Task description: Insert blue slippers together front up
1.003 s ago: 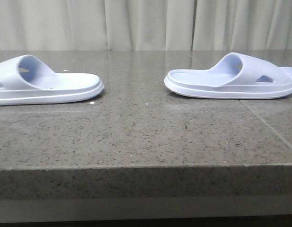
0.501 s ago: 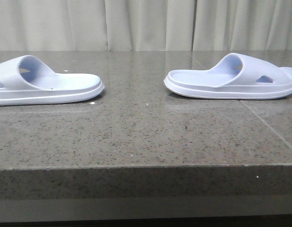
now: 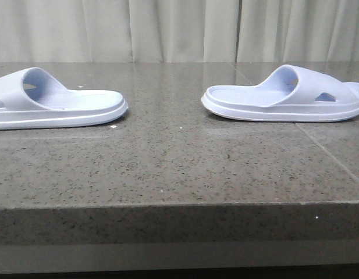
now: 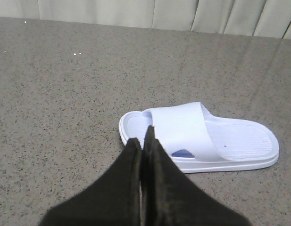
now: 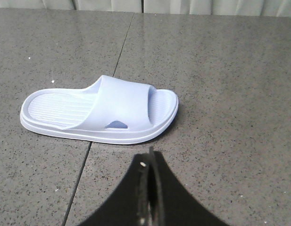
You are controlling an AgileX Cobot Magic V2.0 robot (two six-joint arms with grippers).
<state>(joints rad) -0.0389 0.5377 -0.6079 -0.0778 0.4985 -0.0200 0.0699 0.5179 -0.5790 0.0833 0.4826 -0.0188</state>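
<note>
Slippers lie apart: left slipper (image 3: 54,99) frame-left, right slipper (image 3: 287,96) frame-right on bench (image 3: 179,168). Left end effector (image 4: 143,141) and right end effector (image 5: 151,162) pinched closed, empty. Pre-grasp; next: open, reach.

Front cam sits low at the table (image 3: 167,168) edge looking across toward the curtain (image 3: 179,29), while each wrist cam looks down from above at one of the same blue slippers (image 4: 202,136) (image 5: 100,115).
</note>
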